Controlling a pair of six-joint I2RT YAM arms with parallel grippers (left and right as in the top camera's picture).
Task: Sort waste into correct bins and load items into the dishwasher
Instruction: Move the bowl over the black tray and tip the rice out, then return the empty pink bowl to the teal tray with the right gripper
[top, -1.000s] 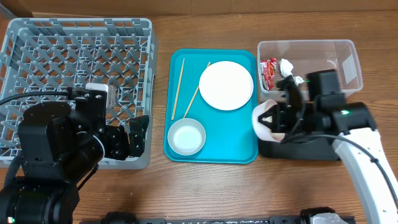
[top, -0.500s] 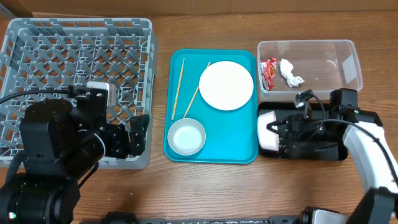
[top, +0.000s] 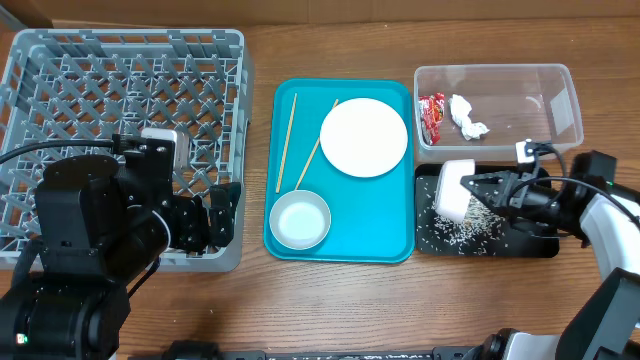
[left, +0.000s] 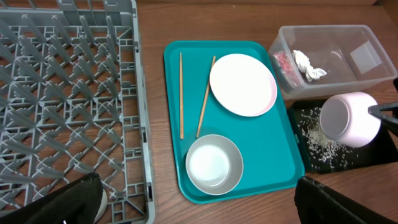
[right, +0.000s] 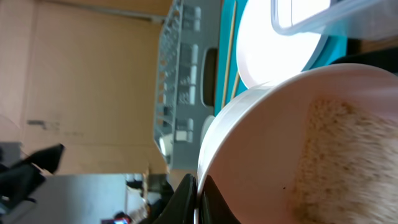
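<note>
**Current state**

The right pincer (top: 476, 186) is closed tight on the rim of the white bowl (top: 452, 192), with one finger inside the wall and one outside. The bowl is tipped on its side over the left part of the black tray (top: 535, 243). Whether it touches the tray cannot be told. Rice grains (top: 462, 230) lie scattered on the tray floor below it. The right wrist view shows a patch of grains on the bowl's inner wall.

The left pincer (top: 207, 222) stands fully spread and holds nothing. It hangs over the near right corner of the grey rack (top: 100, 80).

The clear tub (top: 525, 100), just beyond the black tray, holds the red wrapper (top: 432, 115) and the tissue (top: 466, 116). The plate (top: 363, 137), chopsticks (top: 288, 140) and small white cup (top: 299, 221) rest on the teal tray (top: 375, 215).

**Hazards from this point**

- Residue: the grains inside the bowl are likely to reach the rack if the bowl is lifted away before it is emptied.
- Spillage: the bowl sits close to the tray's left edge. A shake or a sideways swing may throw grains onto the teal tray or the bench (top: 330, 300).
- Grip loss: the hold is a thin pinch on a smooth rim. A fast wrist rotation may let the bowl pivot or drop.
- Collision: the tub wall stands just beyond the bowl, so a low withdrawal may strike it. The left arm occupies the rack corner nearest the transfer path.
</note>
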